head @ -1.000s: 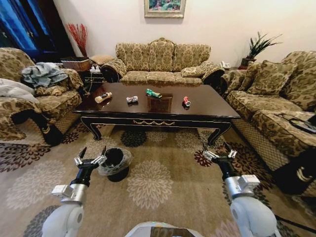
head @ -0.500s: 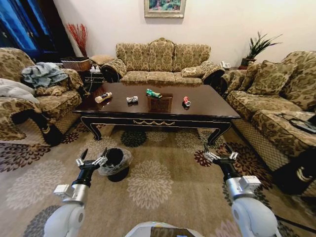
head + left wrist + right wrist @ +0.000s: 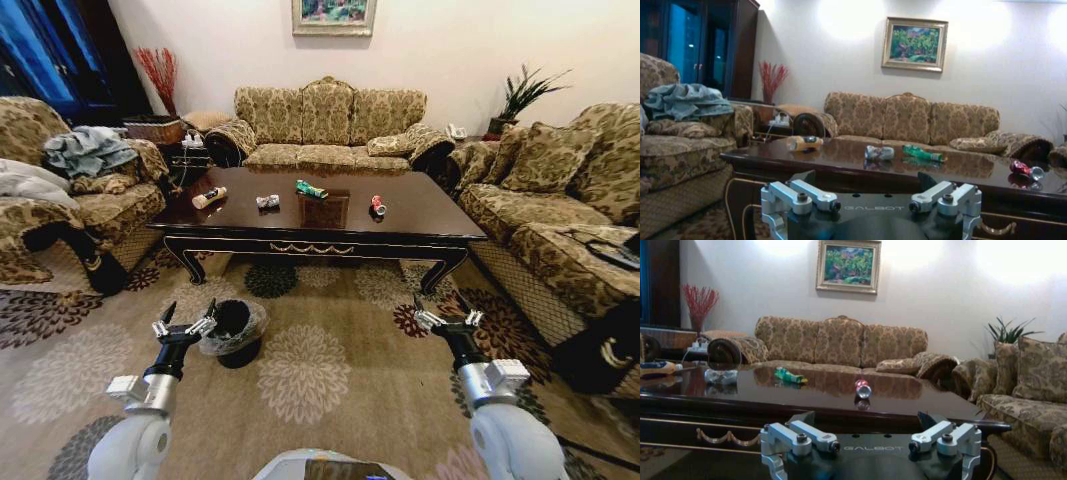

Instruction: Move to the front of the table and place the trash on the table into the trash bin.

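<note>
1. The robot is standing on the carpet short of the worktop (image 3: 420, 215), so the approach step looks to be the one in hand; no trash has been picked up yet.
2. The left hand (image 3: 184, 327) is hovering low at about 8 o'clock in the head view, fingers apart and holding nothing. The right hand (image 3: 447, 322) is hanging at about 4 o'clock, likewise spread and empty.
3. All four pieces are lying in a row across the worktop at about 12 o'clock: the small bottle (image 3: 209, 197) farthest toward 10 o'clock, then the grey-white wrapper (image 3: 267, 201), the green wrapper (image 3: 311, 189), and the red can (image 3: 377, 206) nearest 1 o'clock.
4. The trash bin (image 3: 234, 330) is sitting on the carpet just beside the left hand, between the robot and the worktop.
5. The next move is probably calling for closing the gap to the worktop edge without bumping the bin, until a hand can reach the row.
</note>
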